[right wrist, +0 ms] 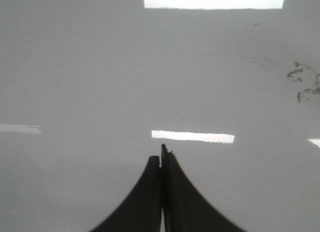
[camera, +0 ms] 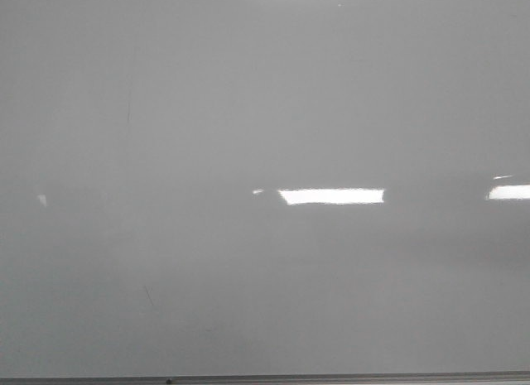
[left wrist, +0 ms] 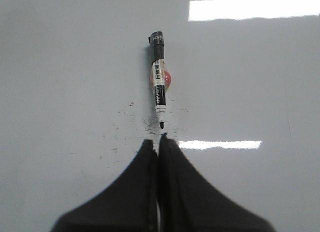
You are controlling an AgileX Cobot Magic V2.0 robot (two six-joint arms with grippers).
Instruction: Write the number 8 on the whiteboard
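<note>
The whiteboard (camera: 265,112) fills the front view, glossy pale grey with bright light reflections and a thin grey frame along its bottom edge. No number 8 shows on it in any view. In the left wrist view a black-and-white marker (left wrist: 158,77) lies uncapped on the board, its tip pointing at my left gripper (left wrist: 158,140), which is shut and empty just short of the tip. My right gripper (right wrist: 161,154) is shut and empty over bare board (right wrist: 100,82). Neither gripper shows in the front view.
Small black ink specks (left wrist: 125,124) lie scattered round the marker tip. A smudge of dark marks (right wrist: 304,82) shows in the right wrist view. Faint grey scratches (camera: 128,108) mark the board in the front view. Something red (left wrist: 168,78) shows beside the marker's barrel.
</note>
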